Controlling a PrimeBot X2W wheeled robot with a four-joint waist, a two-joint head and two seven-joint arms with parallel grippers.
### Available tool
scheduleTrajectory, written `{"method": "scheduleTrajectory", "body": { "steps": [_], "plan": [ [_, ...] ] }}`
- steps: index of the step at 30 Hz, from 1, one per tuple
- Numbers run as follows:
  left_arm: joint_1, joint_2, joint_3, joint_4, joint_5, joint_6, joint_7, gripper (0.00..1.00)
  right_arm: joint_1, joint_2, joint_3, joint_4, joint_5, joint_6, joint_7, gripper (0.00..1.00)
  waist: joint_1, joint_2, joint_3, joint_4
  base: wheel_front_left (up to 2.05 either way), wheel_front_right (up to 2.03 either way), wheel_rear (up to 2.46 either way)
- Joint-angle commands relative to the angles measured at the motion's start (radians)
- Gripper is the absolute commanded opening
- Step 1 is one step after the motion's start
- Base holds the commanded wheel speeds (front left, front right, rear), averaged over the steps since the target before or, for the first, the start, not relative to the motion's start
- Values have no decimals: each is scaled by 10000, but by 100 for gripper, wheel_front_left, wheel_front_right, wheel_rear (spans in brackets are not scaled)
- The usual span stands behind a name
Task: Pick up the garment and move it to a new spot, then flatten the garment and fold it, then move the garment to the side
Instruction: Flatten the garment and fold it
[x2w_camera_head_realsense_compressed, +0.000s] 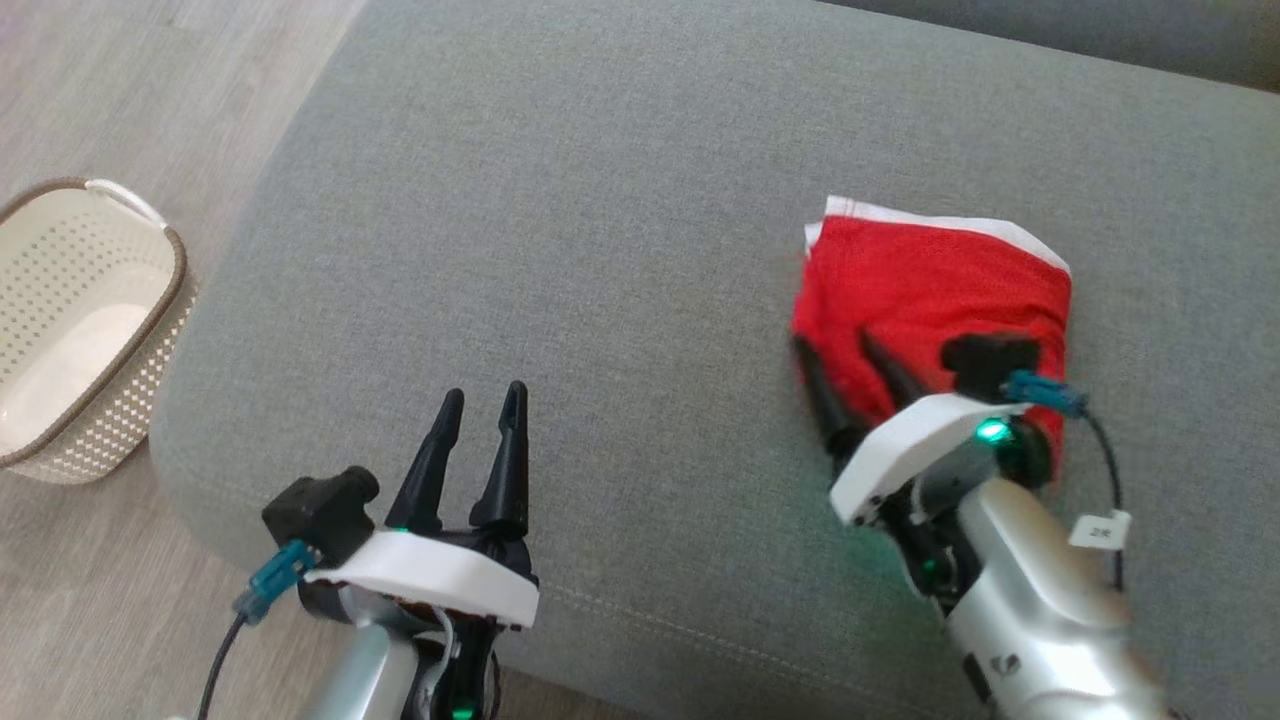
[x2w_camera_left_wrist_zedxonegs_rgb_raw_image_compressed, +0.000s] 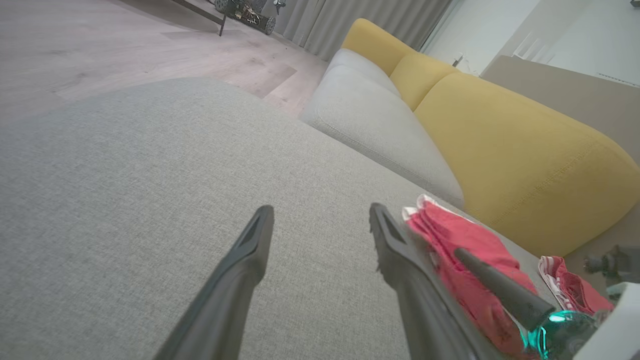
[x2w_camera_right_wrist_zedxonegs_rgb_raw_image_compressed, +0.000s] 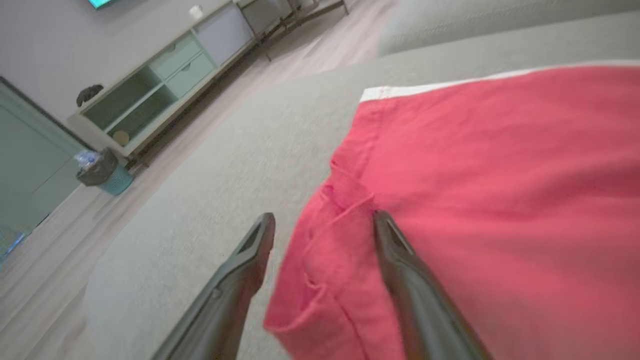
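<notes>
While the folded red garment (x2w_camera_head_realsense_compressed: 930, 290) lies on the grey sofa seat (x2w_camera_head_realsense_compressed: 600, 200), the right hand (x2w_camera_head_realsense_compressed: 835, 343) straddles its near edge, fingers spread wide, gripping nothing; the left hand (x2w_camera_head_realsense_compressed: 486, 392) hovers wide open, well apart.

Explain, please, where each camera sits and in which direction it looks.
Head view: high on the robot, looking down at the grey sofa seat, the red garment and a basket; both arms with open jaws show.
Left wrist view: low over the seat, looking along the left jaws toward the yellow backrest.
Right wrist view: low, looking along the right jaws, which straddle the garment's edge, toward a cabinet.
Shared: all three show the garment and seat.
</notes>
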Motion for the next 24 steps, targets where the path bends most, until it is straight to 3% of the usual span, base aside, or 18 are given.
{"method": "scheduleTrajectory", "body": {
  "steps": [1, 13, 19, 24],
  "plan": [
    [-278, 74, 276, -384, -50, 61, -122, 100, -226, 98, 616, -247, 331, 65, 279, 100, 0, 0, 55, -26, 0, 0, 0],
    [-424, 74, 380, -330, 53, 47, -122, 100, -186, -114, 2270, -507, 1813, 65, 1027, 100, 0, 0, 26, -594, 0, 0, 0],
    [-439, 74, 562, -383, 207, 9, -122, 100, -493, -627, 1934, -1189, 1889, 65, 102, 100, 0, 0, -269, -1175, 0, 0, 0],
    [-524, 74, 820, -645, 152, -1, -122, 100, -499, -1528, 1081, -1726, 572, 65, -1045, 100, 0, 0, -570, -1735, 0, 0, 0]
  ]
}}
